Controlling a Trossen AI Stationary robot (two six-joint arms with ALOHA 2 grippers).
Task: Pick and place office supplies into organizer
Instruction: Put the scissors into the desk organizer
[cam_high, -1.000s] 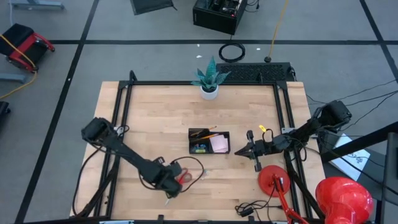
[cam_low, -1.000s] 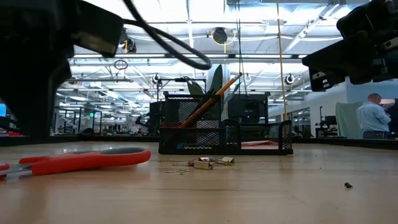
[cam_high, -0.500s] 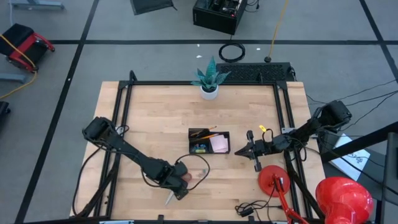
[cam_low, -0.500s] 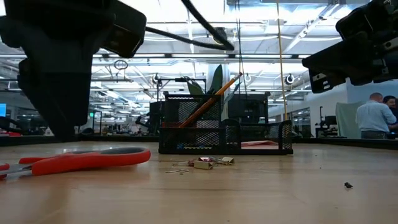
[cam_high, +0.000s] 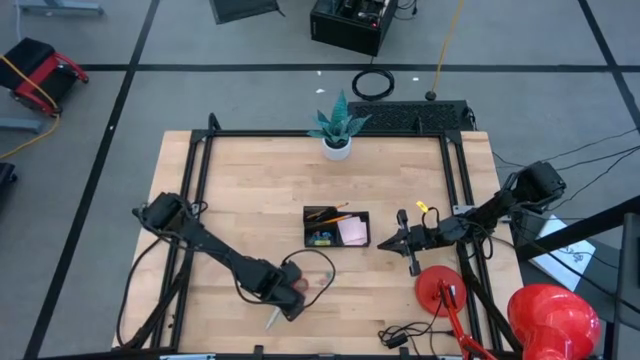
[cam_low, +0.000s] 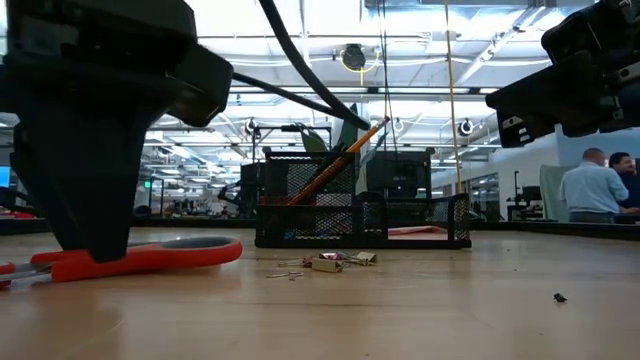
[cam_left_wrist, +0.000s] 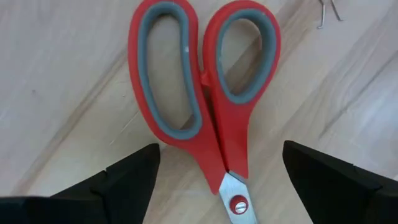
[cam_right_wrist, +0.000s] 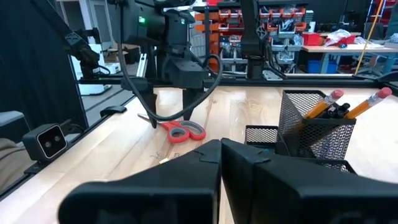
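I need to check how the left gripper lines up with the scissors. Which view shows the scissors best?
The left wrist view: the scissors fill it, handles and pivot clear, between the open left gripper fingers. The right wrist view shows them small and distant; the low view edge-on, partly blocked; the high view, mostly hidden under the arm.

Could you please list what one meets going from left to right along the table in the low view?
Red-handled scissors → small clips on the wood → black mesh organizer with the orange pencil leaning in it → a tiny dark speck.
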